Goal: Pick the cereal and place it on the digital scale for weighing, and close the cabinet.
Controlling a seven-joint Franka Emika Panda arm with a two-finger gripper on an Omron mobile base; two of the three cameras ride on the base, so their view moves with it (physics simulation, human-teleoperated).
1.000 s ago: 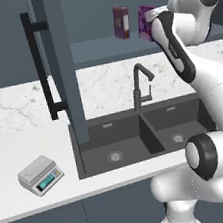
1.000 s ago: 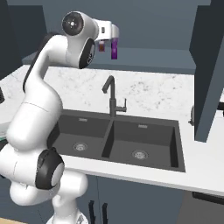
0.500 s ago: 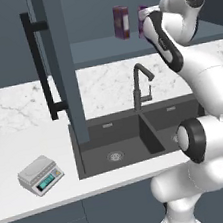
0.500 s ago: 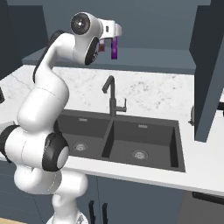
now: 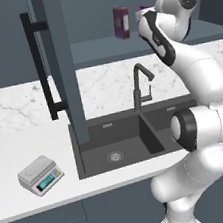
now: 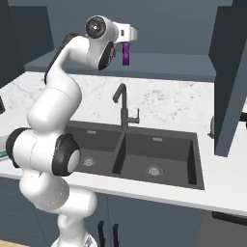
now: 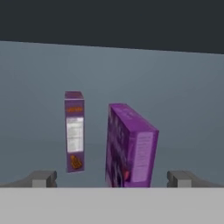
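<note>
The cereal [image 7: 130, 146] is a bright purple box standing upright on the shelf of the open cabinet [image 5: 58, 66], with a corner turned toward the hand. My gripper [image 7: 113, 179] is open, level with the box's upper part. One fingertip [image 7: 43, 178] shows on each side of the box, well apart from it. From the right base view the cereal [image 6: 126, 54] hangs just below my white hand. In the left base view a sliver of cereal [image 5: 142, 10] peeks from behind the arm. The digital scale [image 5: 39, 175] sits on the counter at the lower left.
A narrower dark maroon box [image 7: 74, 131] stands left of the cereal on the same shelf. The cabinet's open doors [image 6: 230, 77] jut out over the counter on both sides. Below are a dark double sink [image 6: 140, 157] and a black faucet [image 5: 140, 86].
The arm has stretched farther up and forward into the cabinet, bringing the hand closer to the cereal. The gripper has stayed open. Nothing else moved.
</note>
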